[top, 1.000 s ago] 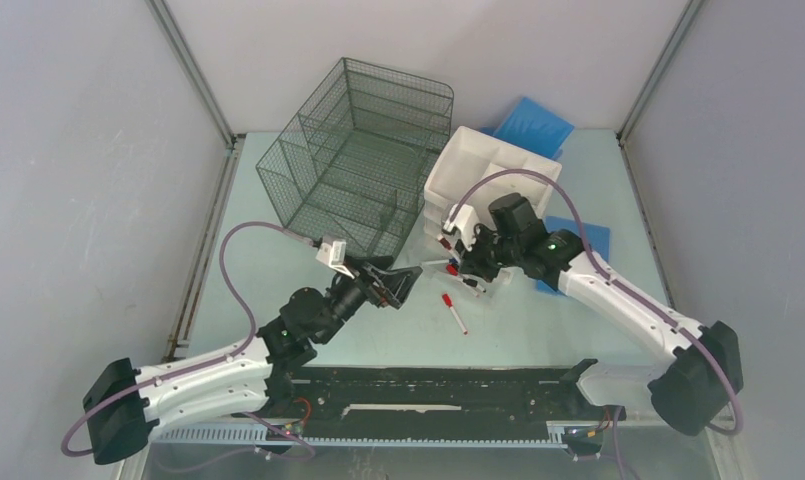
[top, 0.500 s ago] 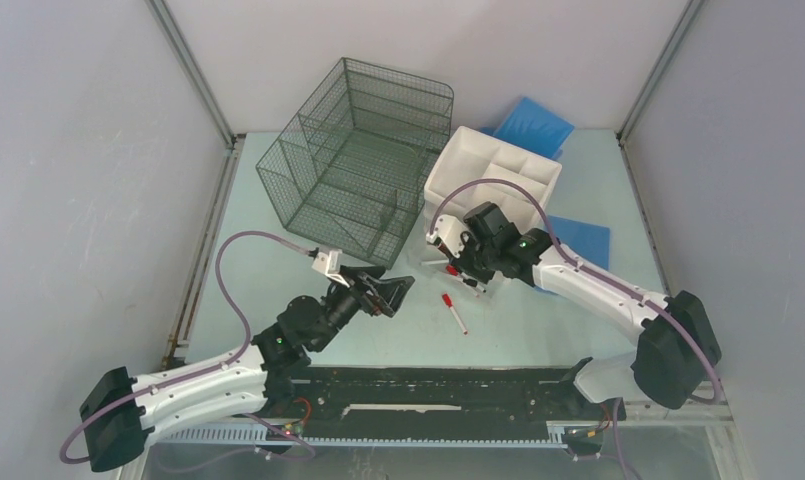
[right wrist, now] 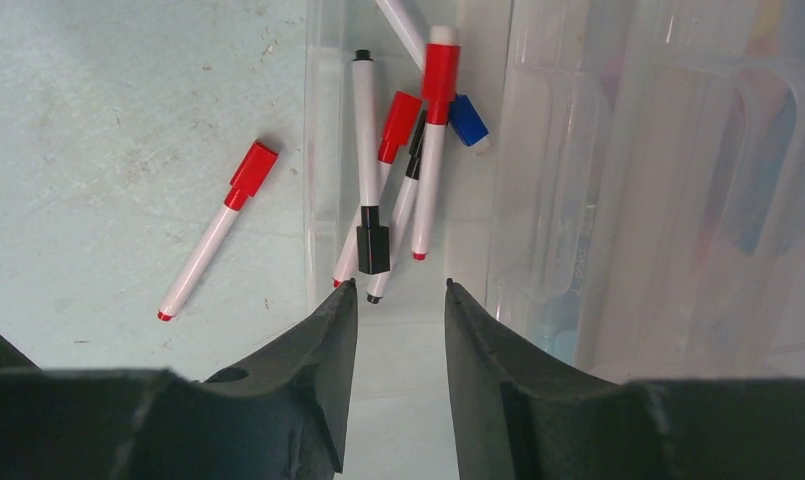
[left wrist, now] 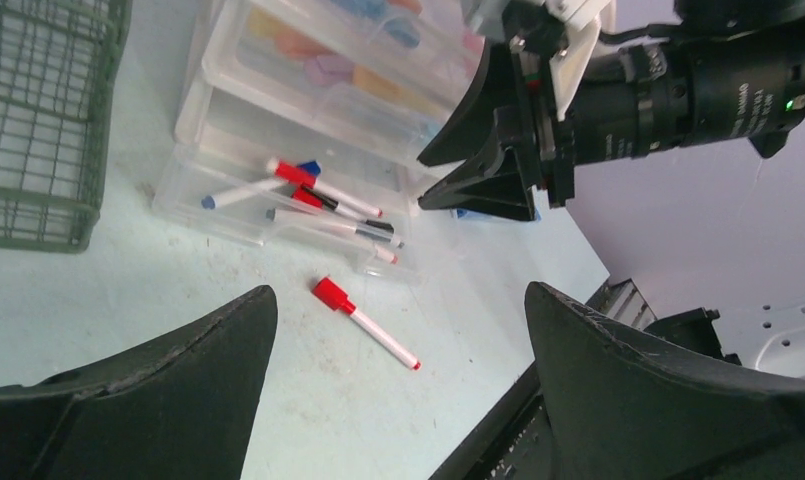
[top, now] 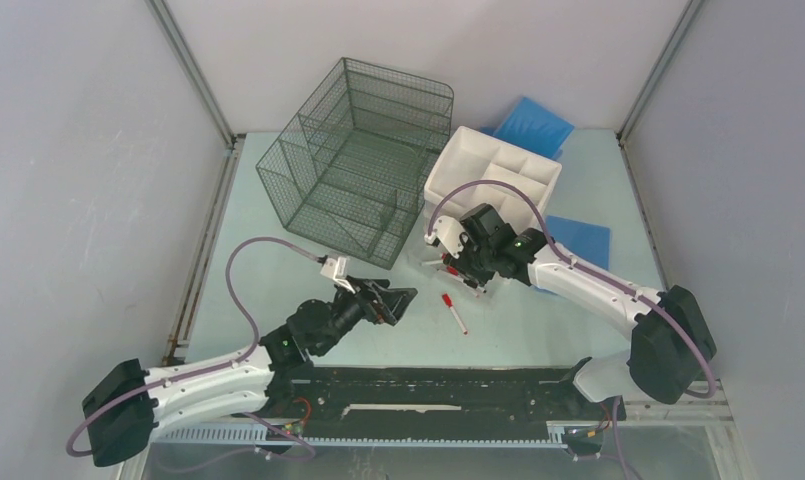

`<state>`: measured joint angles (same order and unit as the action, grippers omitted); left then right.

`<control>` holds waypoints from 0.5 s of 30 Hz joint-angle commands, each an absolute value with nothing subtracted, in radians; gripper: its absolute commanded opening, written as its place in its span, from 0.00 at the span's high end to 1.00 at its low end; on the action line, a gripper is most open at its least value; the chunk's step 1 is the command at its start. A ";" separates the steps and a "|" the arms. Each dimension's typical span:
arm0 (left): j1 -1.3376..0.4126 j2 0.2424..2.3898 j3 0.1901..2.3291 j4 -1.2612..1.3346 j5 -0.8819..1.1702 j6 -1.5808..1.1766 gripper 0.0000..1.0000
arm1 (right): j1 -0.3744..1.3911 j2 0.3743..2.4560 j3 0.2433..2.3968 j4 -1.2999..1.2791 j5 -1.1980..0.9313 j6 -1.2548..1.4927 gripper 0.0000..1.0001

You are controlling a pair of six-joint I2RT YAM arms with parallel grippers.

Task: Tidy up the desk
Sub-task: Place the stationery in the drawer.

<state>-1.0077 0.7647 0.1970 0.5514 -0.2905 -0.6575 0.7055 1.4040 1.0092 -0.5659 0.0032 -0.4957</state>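
Observation:
The desk (top: 248,260) is a pale mint-green tabletop. A red-capped white marker (top: 454,313) lies loose on it, also visible as the marker (left wrist: 363,322) and the marker (right wrist: 218,243). My left gripper (top: 393,300) hovers just left of it, its jaws wide open (left wrist: 398,290) and empty. My right gripper (top: 456,262) hangs over the pulled-out clear drawer (right wrist: 323,200), which holds several markers (right wrist: 398,170) with red, black and blue caps. Its jaws (right wrist: 398,285) stand partly open with nothing between them.
A dark wire-mesh organizer (top: 353,165) stands at the back left. The white drawer unit (top: 493,170) sits right of it, its clear drawers (left wrist: 318,70) holding coloured bits. Blue pads lie behind it (top: 531,125) and to its right (top: 578,238). A black rail (top: 428,385) runs along the front.
My right gripper's jaws have parted above the clear drawer, and that arm has shifted slightly left. My left gripper has drawn back a little toward the near edge, still open.

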 commanded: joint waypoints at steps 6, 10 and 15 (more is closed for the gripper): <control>-1.003 0.861 0.186 0.644 -0.235 -0.788 0.00 | 0.712 1.356 1.066 -0.601 -0.112 -0.492 0.53; -1.008 0.935 0.201 0.644 -0.216 -0.846 0.01 | 0.699 1.314 1.080 -0.628 -0.215 -0.492 0.52; -1.022 1.020 0.232 0.640 -0.226 -0.900 0.02 | 0.657 1.241 1.092 -0.649 -0.335 -0.487 0.52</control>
<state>-1.0107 0.9653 0.1802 0.6071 -0.2306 -0.8280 0.6868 1.3251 1.0412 -0.6300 -0.2062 -0.4946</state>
